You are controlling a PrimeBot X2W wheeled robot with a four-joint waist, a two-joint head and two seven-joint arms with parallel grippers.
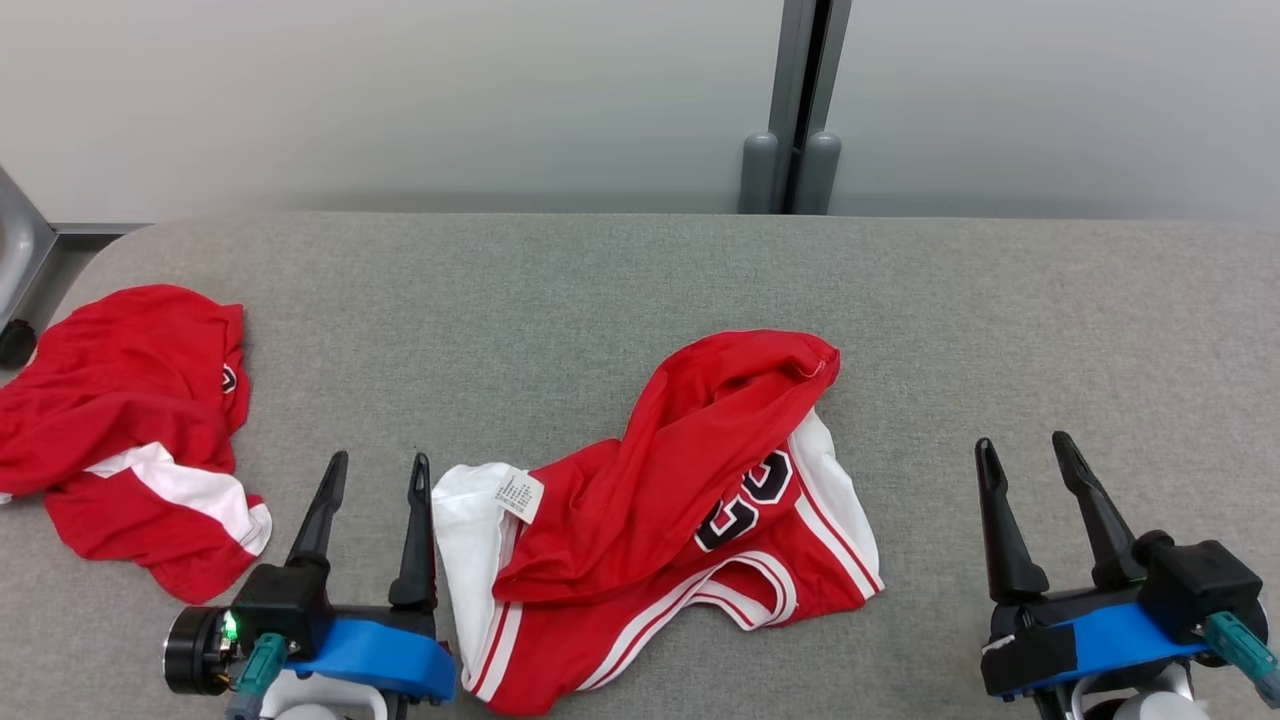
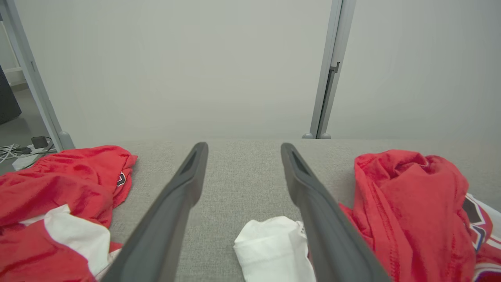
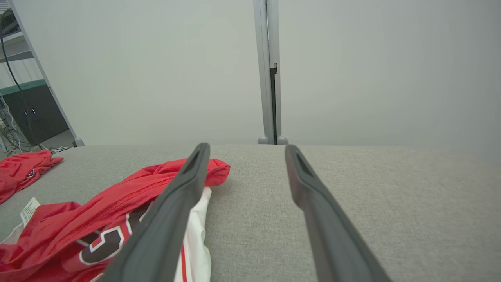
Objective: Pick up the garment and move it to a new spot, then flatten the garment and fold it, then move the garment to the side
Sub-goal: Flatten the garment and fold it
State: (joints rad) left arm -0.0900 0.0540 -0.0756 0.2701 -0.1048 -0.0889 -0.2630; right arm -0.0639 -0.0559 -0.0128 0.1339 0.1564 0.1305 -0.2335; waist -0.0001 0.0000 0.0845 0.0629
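A crumpled red jersey [image 1: 690, 510] with white trim and black numbers lies at the middle front of the grey table [image 1: 640, 280]. Its white part with a label sits nearest my left gripper [image 1: 382, 462], which stands open just left of it, nothing between the fingers. In the left wrist view the jersey [image 2: 411, 207] bunches to the right of the open left gripper [image 2: 242, 147], with a white fold [image 2: 270, 246] low between the fingers. My right gripper [image 1: 1025, 445] is open at the lower right, well clear of the cloth. In the right wrist view the jersey [image 3: 98, 223] lies left of the open right gripper [image 3: 246, 147].
A second red and white garment [image 1: 130, 430] is heaped at the table's left edge, partly hanging over it. A pale partition wall with a grey post [image 1: 795, 100] stands behind the table. Bare grey surface stretches across the back and right.
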